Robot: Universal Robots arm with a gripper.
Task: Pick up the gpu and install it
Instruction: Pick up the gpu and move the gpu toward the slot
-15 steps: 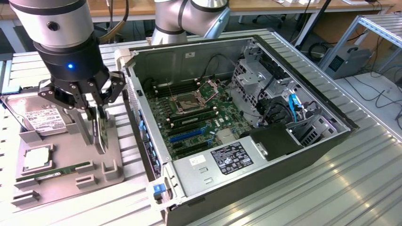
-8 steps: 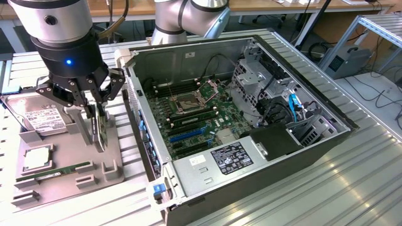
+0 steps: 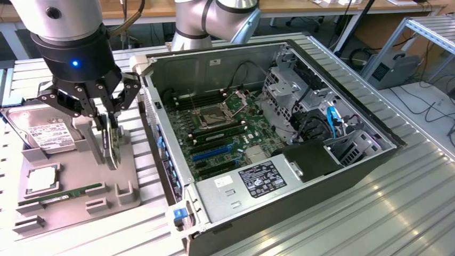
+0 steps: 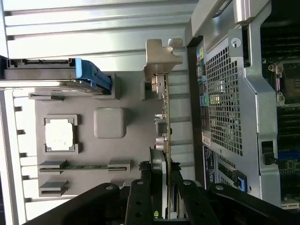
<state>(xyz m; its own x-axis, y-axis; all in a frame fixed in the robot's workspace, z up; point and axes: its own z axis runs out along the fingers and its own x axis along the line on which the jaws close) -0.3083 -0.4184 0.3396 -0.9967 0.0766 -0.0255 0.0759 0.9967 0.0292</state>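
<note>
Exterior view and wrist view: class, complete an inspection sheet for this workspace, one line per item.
Surface: ribbed metal table carrying a grey parts tray.
Job's things: gpu upright on edge at the tray; open computer case beside it.
Clutter: hard drive, processor, RAM stick, all in the tray.
Grippers: gripper closed on the gpu.
Cables: blue cable inside the case.
Surroundings: wooden bench, floor cables.
</note>
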